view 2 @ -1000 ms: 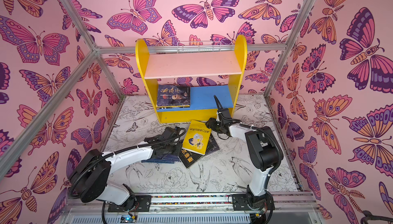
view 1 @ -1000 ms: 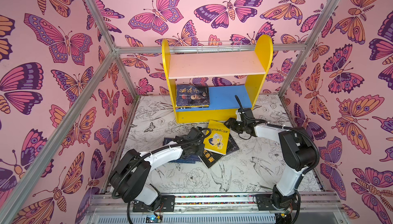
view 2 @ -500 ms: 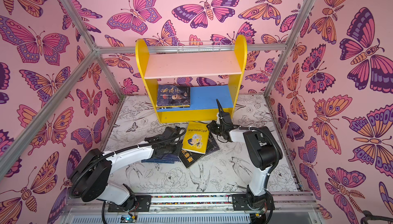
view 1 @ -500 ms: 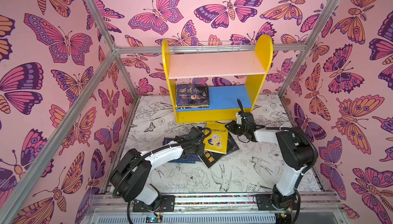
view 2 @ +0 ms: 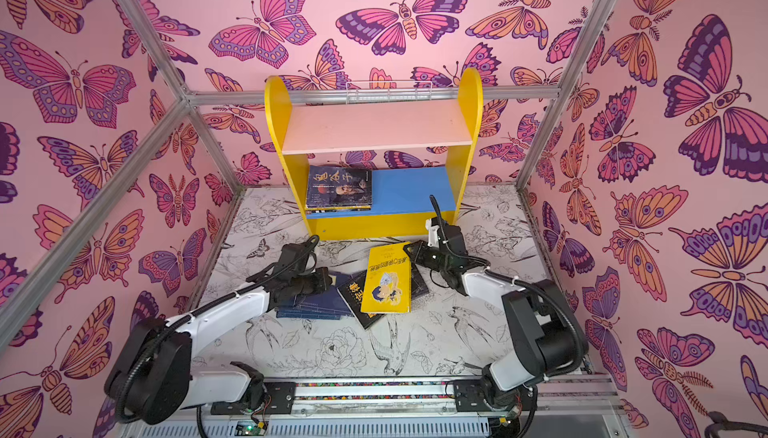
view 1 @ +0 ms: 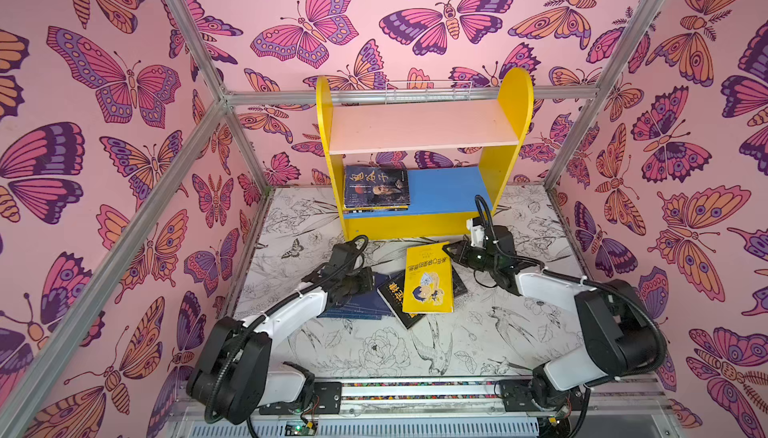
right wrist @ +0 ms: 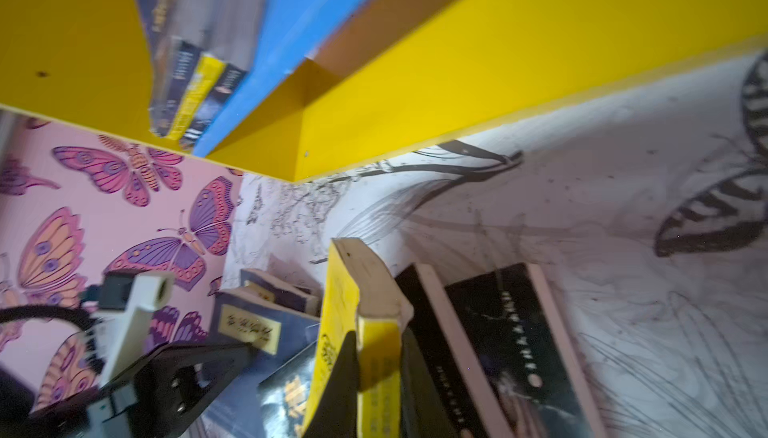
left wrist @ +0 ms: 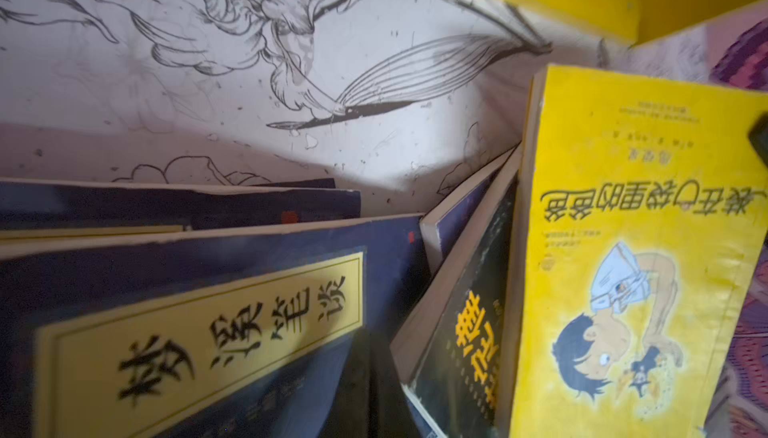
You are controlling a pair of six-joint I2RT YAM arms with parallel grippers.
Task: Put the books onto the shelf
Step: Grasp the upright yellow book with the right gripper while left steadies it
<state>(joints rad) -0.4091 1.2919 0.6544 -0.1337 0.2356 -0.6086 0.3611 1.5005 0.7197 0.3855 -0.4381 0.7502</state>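
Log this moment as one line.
right gripper: shut on yellow book | left gripper: on navy books | shelf: one stack

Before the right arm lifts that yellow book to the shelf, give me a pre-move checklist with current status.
1. Right gripper shut on yellow book at its far corner: ok; the right wrist view shows the fingers across its edge.
2. Grip deep enough: cannot tell.
3. Book free of black book beneath: ok, it is lifted off it.
4. Free space on blue lower board: ok.
5. Left gripper clear of the yellow book: ok; it sits over the navy books.
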